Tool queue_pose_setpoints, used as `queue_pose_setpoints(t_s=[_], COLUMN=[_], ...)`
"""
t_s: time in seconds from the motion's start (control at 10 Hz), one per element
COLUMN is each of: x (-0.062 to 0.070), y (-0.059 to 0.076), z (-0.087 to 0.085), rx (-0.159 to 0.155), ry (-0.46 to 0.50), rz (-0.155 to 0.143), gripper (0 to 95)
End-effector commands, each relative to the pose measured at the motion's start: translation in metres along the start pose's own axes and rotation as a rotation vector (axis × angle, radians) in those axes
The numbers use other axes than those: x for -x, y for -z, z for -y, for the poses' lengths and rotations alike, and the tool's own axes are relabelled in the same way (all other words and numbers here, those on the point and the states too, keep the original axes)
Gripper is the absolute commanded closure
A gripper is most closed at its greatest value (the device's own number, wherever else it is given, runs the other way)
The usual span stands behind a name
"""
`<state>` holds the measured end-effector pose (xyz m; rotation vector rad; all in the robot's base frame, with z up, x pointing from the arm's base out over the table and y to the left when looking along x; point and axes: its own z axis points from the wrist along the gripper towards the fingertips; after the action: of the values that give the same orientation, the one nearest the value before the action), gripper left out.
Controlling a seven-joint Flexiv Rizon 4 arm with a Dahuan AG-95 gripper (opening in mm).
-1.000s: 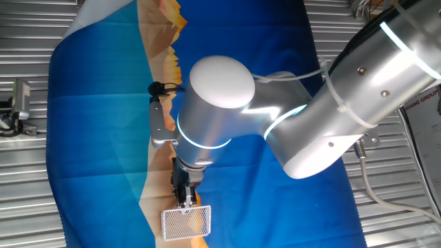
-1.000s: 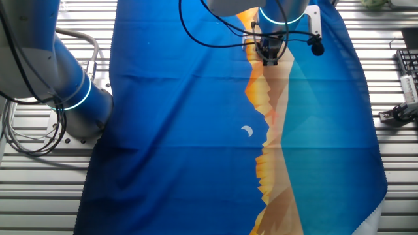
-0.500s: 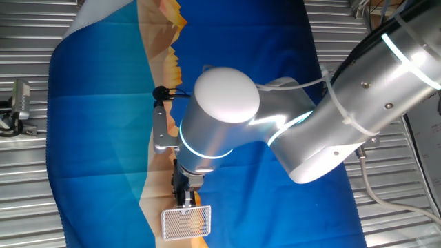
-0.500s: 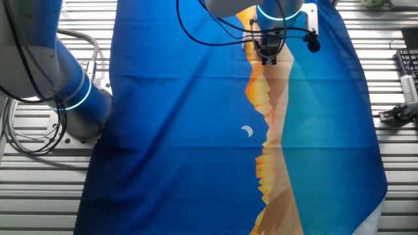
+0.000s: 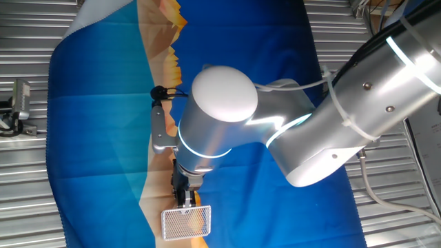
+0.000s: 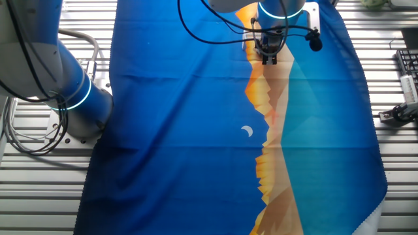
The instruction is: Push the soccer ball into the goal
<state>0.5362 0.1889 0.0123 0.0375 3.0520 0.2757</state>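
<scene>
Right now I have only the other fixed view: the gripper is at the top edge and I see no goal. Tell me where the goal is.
Observer: In one fixed view the goal lies on the blue cloth, right at the tips of the gripper.
Operator: Report the ball.
Observer: No ball shows there; the arm's wrist hides much of the cloth behind the gripper.
Operator: Check inside the goal.
Observer: Through the mesh I cannot make out a ball.
</scene>
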Motion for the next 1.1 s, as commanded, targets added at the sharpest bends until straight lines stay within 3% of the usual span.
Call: queue_pose_setpoints(t_s=[0.1, 1.1], x=[-0.0001, 0.0003], y=[0.0017, 0.0062], z=[-0.0002, 0.0005], rx=[0.002, 0.003], ry=[0.007, 0.030], rz=[-0.003, -0.024], gripper=[95.0, 95.0])
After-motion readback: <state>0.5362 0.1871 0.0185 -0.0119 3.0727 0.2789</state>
